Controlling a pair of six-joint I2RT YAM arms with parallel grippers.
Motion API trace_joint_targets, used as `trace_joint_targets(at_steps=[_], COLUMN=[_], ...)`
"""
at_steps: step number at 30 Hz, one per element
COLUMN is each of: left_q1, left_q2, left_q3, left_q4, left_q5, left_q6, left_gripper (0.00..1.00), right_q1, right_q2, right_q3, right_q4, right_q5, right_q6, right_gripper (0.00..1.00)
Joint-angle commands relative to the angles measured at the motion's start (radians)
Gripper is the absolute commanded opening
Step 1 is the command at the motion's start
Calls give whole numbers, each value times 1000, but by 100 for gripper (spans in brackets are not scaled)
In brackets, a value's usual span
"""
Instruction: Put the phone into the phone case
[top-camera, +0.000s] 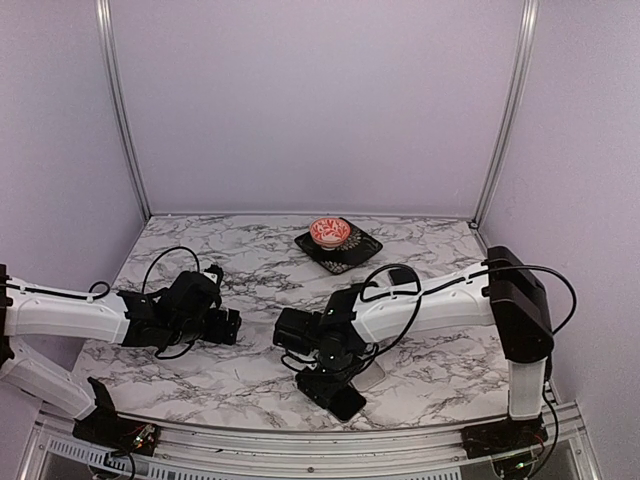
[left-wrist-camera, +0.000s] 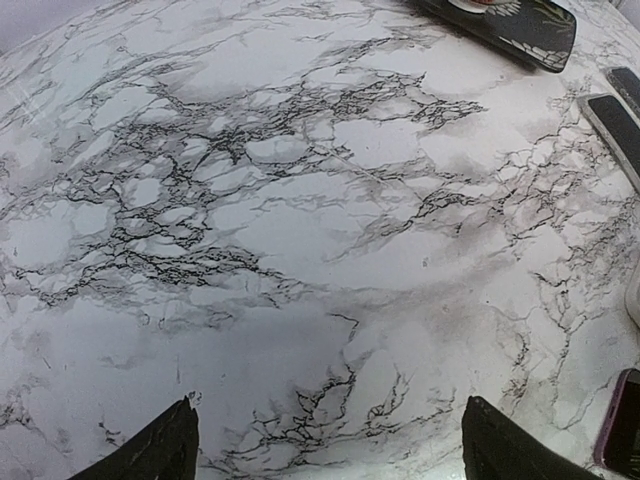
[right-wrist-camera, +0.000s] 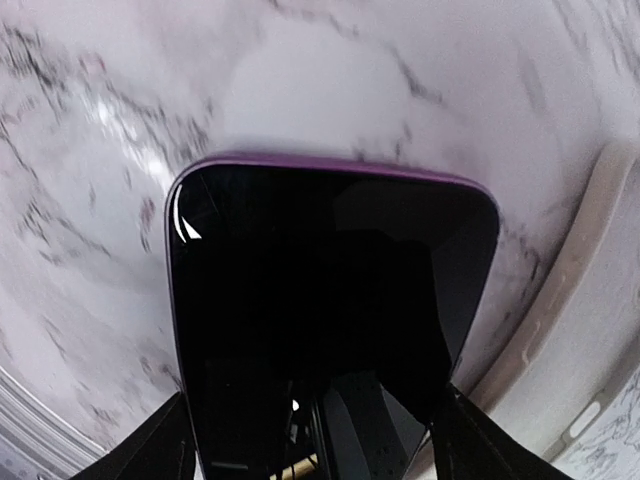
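The phone (right-wrist-camera: 330, 280), with a black screen and a purple rim, lies flat on the marble near the table's front edge (top-camera: 338, 397). My right gripper (right-wrist-camera: 315, 400) reaches down over it (top-camera: 328, 372), one finger pressed against each long side. The clear, whitish phone case (right-wrist-camera: 585, 330) lies just to the right of the phone (top-camera: 373, 377), touching or nearly touching it. My left gripper (left-wrist-camera: 330, 420) hovers open over bare marble at the left (top-camera: 232, 327), well away from both. The phone's purple corner (left-wrist-camera: 622, 432) shows at the far right of the left wrist view.
A black square plate (top-camera: 355, 252) carrying a small red-and-white bowl (top-camera: 330, 232) sits at the back centre. Two dark flat slabs (left-wrist-camera: 615, 120) lie past the plate's edge (left-wrist-camera: 520, 30) in the left wrist view. A metal rail (top-camera: 300, 440) runs along the front edge.
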Motion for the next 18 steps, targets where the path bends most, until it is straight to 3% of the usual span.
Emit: trace_joint_targets(at_steps=[1, 6, 9, 14, 18], left_q1=[9, 10, 10, 12, 13], left_q2=[15, 20, 12, 5, 8], left_q3=[11, 20, 18, 6, 6], left_q4=[-2, -4, -5, -5, -5], left_q5=[3, 11, 13, 7, 9], left_q6=[16, 23, 23, 20, 19], left_gripper=[92, 92, 92, 92, 92], right_q1=[3, 3, 3, 3, 3], right_q2=[-13, 19, 40, 54, 73], right_q3=[-34, 19, 29, 42, 69], right_q4=[-191, -195, -188, -171, -156], right_q5=[-40, -41, -42, -79, -79], right_q6=[-17, -44, -56, -53, -55], right_gripper=[80, 93, 95, 93, 84])
